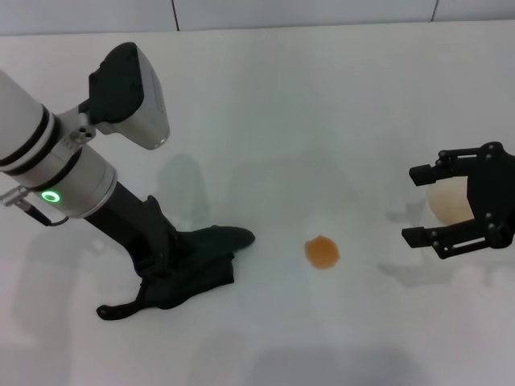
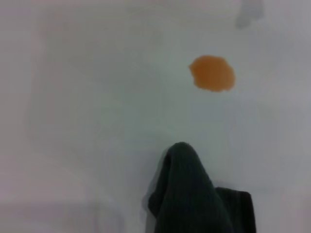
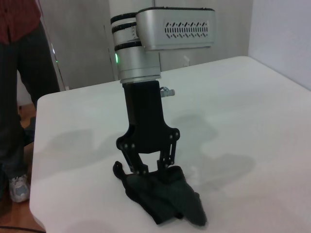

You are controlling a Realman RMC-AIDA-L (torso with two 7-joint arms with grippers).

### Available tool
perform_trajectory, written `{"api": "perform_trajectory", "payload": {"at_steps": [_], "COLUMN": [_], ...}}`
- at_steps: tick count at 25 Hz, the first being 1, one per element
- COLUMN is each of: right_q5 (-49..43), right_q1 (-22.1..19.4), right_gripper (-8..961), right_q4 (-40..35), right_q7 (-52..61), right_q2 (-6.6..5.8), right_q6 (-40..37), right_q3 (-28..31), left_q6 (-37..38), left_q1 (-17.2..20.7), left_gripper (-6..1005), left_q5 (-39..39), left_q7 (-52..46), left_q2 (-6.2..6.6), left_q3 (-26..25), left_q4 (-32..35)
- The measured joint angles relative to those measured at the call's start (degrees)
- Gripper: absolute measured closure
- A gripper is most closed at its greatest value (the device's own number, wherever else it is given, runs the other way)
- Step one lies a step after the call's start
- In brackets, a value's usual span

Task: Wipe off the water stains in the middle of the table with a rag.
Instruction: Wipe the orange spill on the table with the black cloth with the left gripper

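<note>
On the white table we see the left gripper down at the surface, at about eight o'clock from the middle of the head view, its fingers pressed into the rag. From the right wrist camera the left gripper stands nearly upright over the rag, its two black fingers drawn in toward each other with the dark cloth bunched between and beneath them — we take it to be pinching the rag, though the fingertips themselves are buried in the folds.

The rag lies crumpled and flat on the table, one pointed corner reaching toward three o'clock and a thin tail trailing off toward seven o'clock.

The water stain is a single small round orange-brown spot, near the rag's pointed tip at its three o'clock side and clearly apart from it. In the left wrist view the same spot sits beyond the rag's rounded fold, with bare table between them.

The right gripper is at three o'clock, by the edge of the head view, with its fingers spread wide on either side of a whitish cup — we cannot tell whether they touch it.

In the right wrist view a person stands off the table's left side.
</note>
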Motion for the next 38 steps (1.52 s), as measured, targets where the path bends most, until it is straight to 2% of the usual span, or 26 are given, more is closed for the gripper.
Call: {"api": "perform_trajectory", "payload": {"at_steps": [2, 7, 11, 16, 32, 38], "right_q5": [0.06, 0.28, 0.61, 0.69, 0.69, 0.91], "right_q1": [-0.1, -0.2, -0.2, -0.19, -0.19, -0.18], "right_gripper": [115, 115, 115, 115, 115, 115], "right_q4": [0.0, 0.0, 0.0, -0.03, -0.09, -0.07], "right_q7": [0.0, 0.02, 0.11, 0.25, 0.26, 0.16], "right_q2": [0.0, 0.0, 0.0, 0.0, 0.0, 0.0], "right_q6": [-0.04, -0.13, -0.16, -0.16, 0.16, 0.21], "right_q3": [0.0, 0.0, 0.0, 0.0, 0.0, 0.0], "left_q6": [-0.43, -2.01, -3.4, -3.84, -3.73, -6.86], "left_q1": [0.07, 0.25, 0.39, 0.35, -0.94, -2.53], "left_gripper": [727, 753, 773, 888, 891, 914], "left_q5": [-0.1, -0.41, -0.6, -1.29, -4.59, -6.46], "left_q7": [0.06, -0.1, -0.21, -0.4, 0.76, 1.08], "left_q2": [-0.03, -0.16, -0.2, -0.13, -0.07, -0.02], "left_q3": [0.39, 3.93, 4.69, 4.34, 5.2, 5.82], "left_q4": [-0.04, -0.34, -0.87, -0.9, -0.82, -0.9]}}
